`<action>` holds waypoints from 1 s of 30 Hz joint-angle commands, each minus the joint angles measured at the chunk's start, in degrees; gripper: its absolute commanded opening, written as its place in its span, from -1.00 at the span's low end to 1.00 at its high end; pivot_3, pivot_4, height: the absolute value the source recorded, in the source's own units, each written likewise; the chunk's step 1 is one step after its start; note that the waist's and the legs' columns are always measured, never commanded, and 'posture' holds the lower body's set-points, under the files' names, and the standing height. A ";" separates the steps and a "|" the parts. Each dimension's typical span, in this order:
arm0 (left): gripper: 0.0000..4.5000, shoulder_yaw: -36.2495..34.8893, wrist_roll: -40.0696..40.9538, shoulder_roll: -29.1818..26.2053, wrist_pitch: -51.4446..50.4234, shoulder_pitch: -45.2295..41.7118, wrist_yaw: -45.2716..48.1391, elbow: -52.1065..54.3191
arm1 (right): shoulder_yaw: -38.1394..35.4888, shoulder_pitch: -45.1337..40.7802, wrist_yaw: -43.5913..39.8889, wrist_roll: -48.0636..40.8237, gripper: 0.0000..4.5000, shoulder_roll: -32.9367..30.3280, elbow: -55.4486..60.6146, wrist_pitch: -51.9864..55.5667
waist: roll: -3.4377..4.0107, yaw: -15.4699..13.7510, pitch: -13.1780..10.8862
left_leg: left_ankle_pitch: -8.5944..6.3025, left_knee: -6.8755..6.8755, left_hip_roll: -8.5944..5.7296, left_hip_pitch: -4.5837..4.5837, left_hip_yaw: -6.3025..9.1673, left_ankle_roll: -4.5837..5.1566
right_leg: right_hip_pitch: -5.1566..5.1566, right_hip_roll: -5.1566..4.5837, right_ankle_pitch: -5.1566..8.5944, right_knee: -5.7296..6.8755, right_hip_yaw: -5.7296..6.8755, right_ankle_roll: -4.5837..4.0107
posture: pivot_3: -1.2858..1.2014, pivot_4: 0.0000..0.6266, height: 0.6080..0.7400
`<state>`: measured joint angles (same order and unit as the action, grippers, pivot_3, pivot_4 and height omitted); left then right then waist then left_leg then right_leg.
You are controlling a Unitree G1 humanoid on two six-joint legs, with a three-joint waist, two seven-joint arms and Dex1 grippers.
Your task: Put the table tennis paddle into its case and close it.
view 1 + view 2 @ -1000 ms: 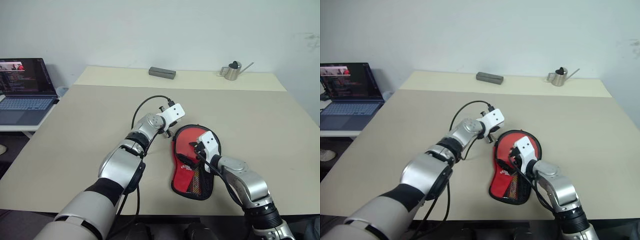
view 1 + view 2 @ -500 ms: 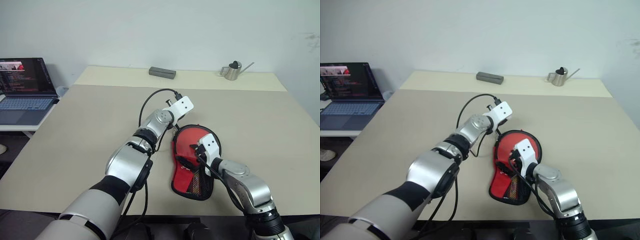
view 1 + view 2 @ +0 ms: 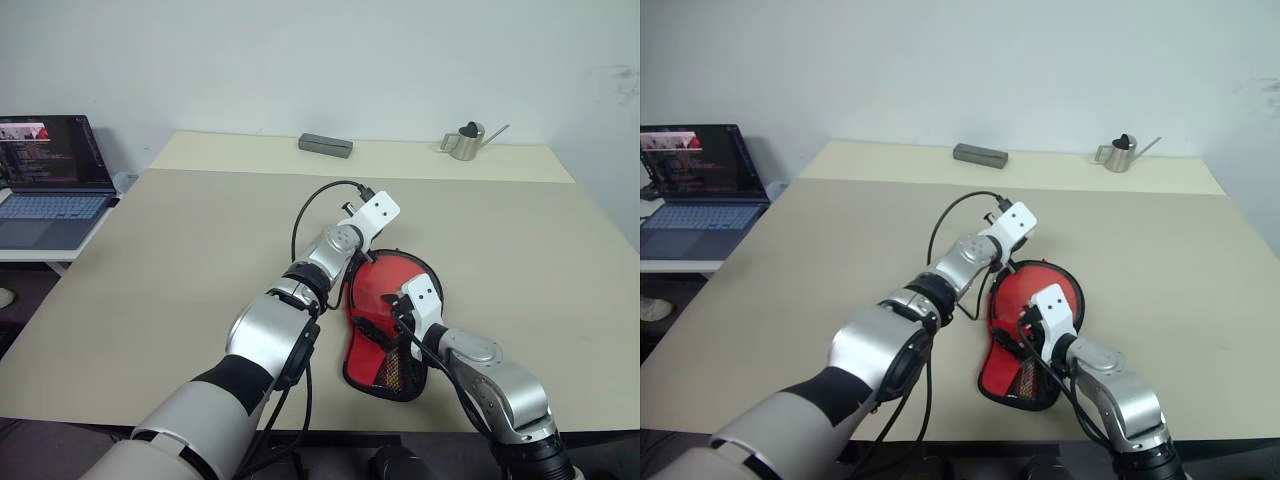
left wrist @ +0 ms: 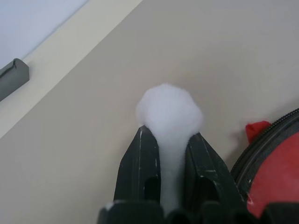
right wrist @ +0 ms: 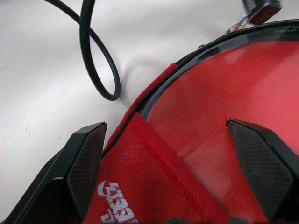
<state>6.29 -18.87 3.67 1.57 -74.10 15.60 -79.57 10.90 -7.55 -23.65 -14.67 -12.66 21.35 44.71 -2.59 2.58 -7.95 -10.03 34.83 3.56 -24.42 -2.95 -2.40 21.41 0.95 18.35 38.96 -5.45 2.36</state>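
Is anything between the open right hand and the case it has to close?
Nothing visible. The right hand is open directly over the case, one finger at each side, with the red paddle already lying inside. The left hand pinches the white zipper charm.

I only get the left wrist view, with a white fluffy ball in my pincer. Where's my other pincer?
Observer: The right pincer hangs open just over the case.
Operator: Is the paddle inside?
Observer: Yes, the paddle shows its shiny red face through the case's clear window.
Operator: Anything else around?
Observer: A small metal watering can at the table's far edge.
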 commanded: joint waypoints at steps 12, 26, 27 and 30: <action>-0.90 1.38 -2.65 1.46 0.82 -2.89 -0.69 0.49 | 3.91 6.24 4.43 -0.58 1.00 1.97 0.42 5.85 | 0.00 0.17 0.00 | 0.00 -0.01 0.01 0.00 0.00 -0.01 | 0.01 0.01 0.01 0.00 0.00 -0.01 | 0.03 -0.52 1.00; -0.90 5.59 -7.81 3.03 3.06 -4.43 -0.02 0.10 | 3.86 12.39 7.80 -0.77 1.00 2.25 6.12 6.76 | -0.01 -0.19 -0.01 | -0.02 -0.01 0.00 -0.01 0.01 -0.03 | 0.00 0.00 0.03 -0.02 0.01 -0.01 | 0.03 -0.52 1.00; -0.90 5.78 -8.15 3.11 3.14 -4.60 0.00 0.06 | 3.98 12.99 8.12 -0.76 1.00 2.27 6.75 6.87 | -0.01 -0.20 -0.01 | -0.02 -0.01 0.00 -0.01 0.01 -0.04 | 0.01 0.00 0.04 -0.02 0.00 -0.02 | 0.03 -0.52 1.00; -0.90 5.89 -8.68 3.29 3.23 -5.07 -0.24 -0.02 | 4.05 14.49 9.05 -0.75 1.00 2.36 8.33 7.23 | -0.02 -0.28 -0.01 | -0.02 -0.01 -0.01 -0.02 0.02 -0.04 | 0.01 0.00 0.04 -0.02 0.01 -0.01 | 0.03 -0.52 1.00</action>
<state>11.92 -27.22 6.52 3.19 -76.67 15.75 -80.55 13.12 3.44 -15.31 -14.77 -10.05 33.07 46.64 -2.60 2.30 -7.96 -10.06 34.82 3.55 -24.44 -2.93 -2.44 21.42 0.95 18.39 38.94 -5.45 2.35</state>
